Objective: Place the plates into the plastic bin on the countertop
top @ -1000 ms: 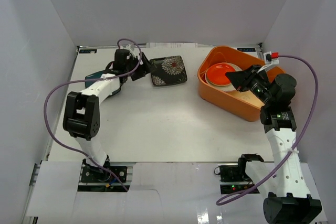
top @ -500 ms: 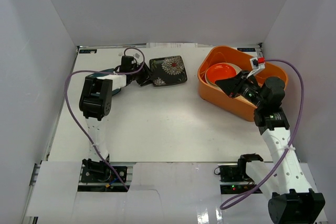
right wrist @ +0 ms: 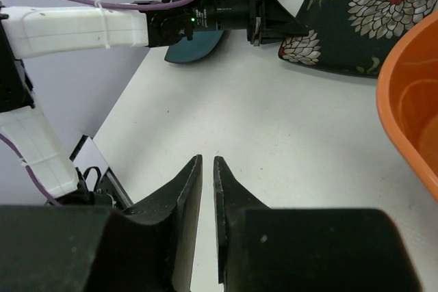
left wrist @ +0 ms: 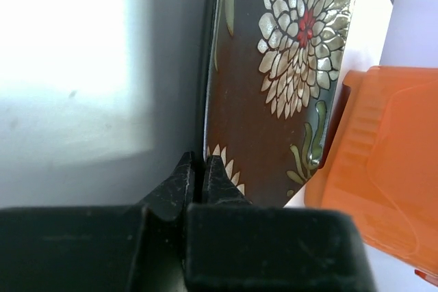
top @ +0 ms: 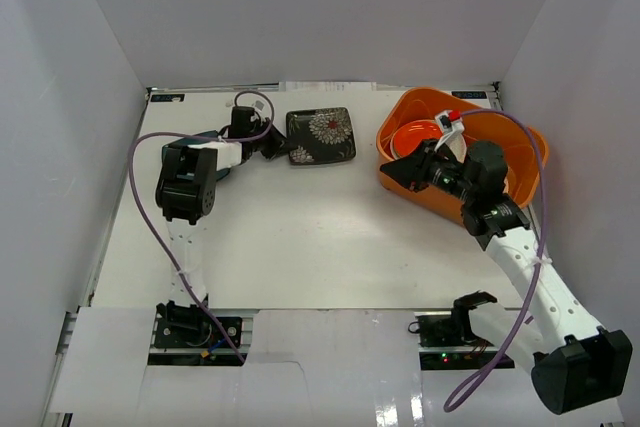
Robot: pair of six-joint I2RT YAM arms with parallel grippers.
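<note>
- Left end effector (left wrist: 198,167) is clamped on the left edge of the black square plate with white flowers (left wrist: 280,100), which lies far-centre on the white surface (top: 300,237)
- Right end effector (right wrist: 207,163), fingers nearly together, holds nothing
- Step in hand: grasping; next, lift it rightwards over the rim of the orange plastic bin (top: 440,205)

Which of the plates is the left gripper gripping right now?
The square black plate with white flowers: the left gripper is clamped on its edge. The teal plate lies ungripped, and the red-orange plate sits in the orange bin.
</note>
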